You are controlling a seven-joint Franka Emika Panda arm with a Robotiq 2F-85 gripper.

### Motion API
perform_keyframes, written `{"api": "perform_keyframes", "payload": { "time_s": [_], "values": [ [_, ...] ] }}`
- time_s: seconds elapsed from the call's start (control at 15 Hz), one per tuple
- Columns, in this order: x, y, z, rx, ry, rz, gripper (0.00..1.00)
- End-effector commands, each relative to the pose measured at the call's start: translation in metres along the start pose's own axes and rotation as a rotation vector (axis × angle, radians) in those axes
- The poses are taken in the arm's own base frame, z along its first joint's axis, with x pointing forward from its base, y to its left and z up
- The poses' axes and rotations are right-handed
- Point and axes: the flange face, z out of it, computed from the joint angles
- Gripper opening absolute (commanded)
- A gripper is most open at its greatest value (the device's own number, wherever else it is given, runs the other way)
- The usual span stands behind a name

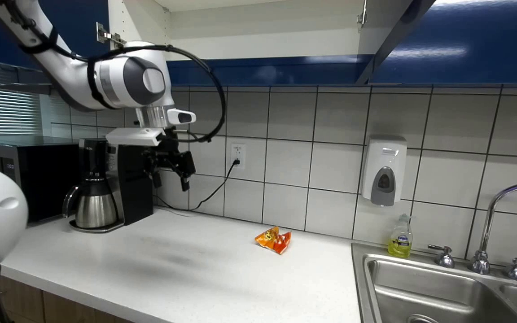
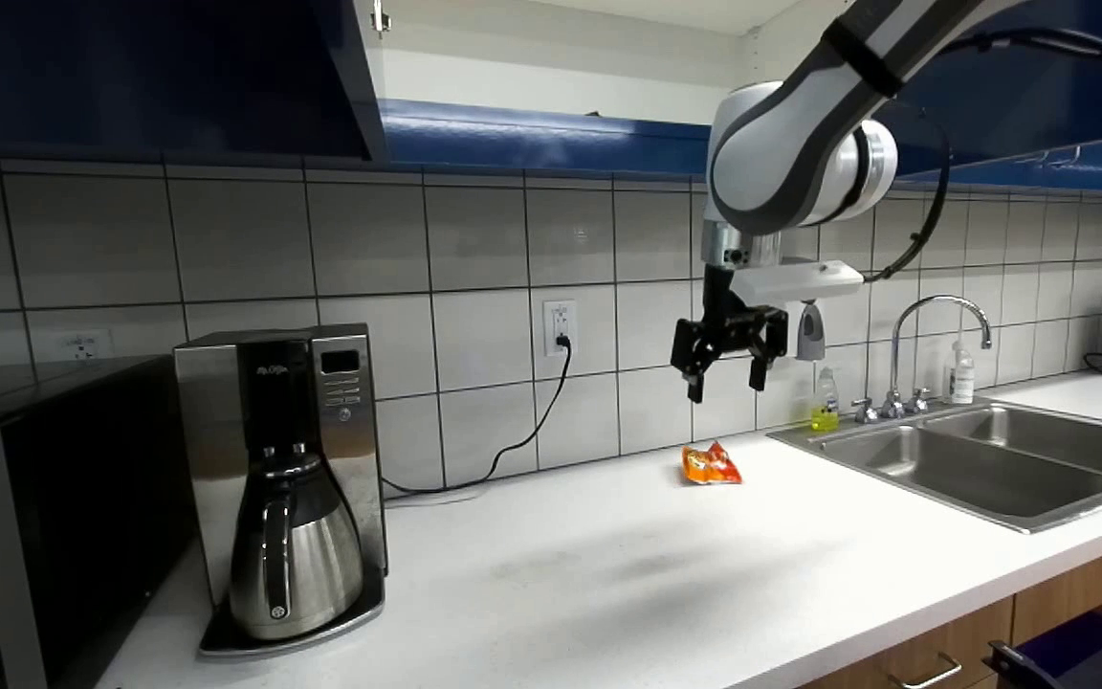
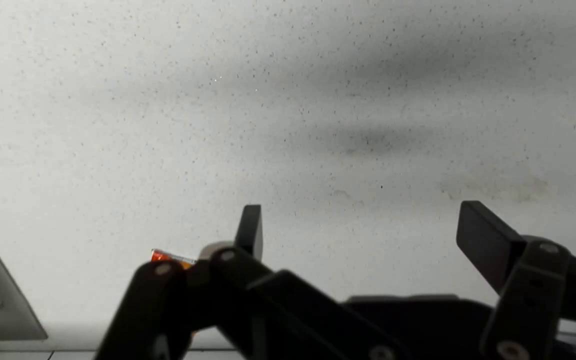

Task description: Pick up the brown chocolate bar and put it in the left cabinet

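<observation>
My gripper (image 1: 171, 182) hangs well above the white counter, pointing down, below the cabinet's height. In the wrist view the gripper (image 3: 360, 227) is open, its two fingers (image 3: 488, 240) far apart with only counter surface seen between them. The left cabinet (image 1: 263, 38) stands open overhead, showing a white interior above a blue bottom edge; in an exterior view the cabinet (image 2: 551, 62) is partly covered by the arm. A tiny dark shape (image 2: 593, 114) peeks over its lower edge, too small to identify. The brown chocolate bar cannot be made out in any view; it is hidden or out of view.
An orange snack packet (image 2: 710, 465) lies on the counter (image 1: 186, 269) near the tiled wall. A coffee maker (image 2: 283, 478) and microwave (image 2: 82, 478) stand at one end, a sink (image 1: 420, 287) with soap bottle (image 1: 400, 237) at the other. A power cord (image 2: 522, 440) runs along the wall.
</observation>
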Motion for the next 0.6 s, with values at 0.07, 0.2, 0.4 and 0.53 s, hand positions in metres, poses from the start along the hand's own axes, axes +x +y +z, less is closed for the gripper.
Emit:
{"api": "perform_keyframes", "payload": {
  "time_s": [0.07, 0.2, 0.4, 0.53],
  "values": [
    [-0.023, 0.005, 0.044, 0.01, -0.025, 0.018, 1.0],
    [-0.033, 0.007, 0.059, 0.009, -0.047, 0.018, 1.0],
    [-0.035, 0.005, 0.063, 0.008, -0.075, 0.009, 1.0],
    [-0.041, 0.006, 0.071, 0.007, -0.09, 0.011, 1.0]
  ]
}}
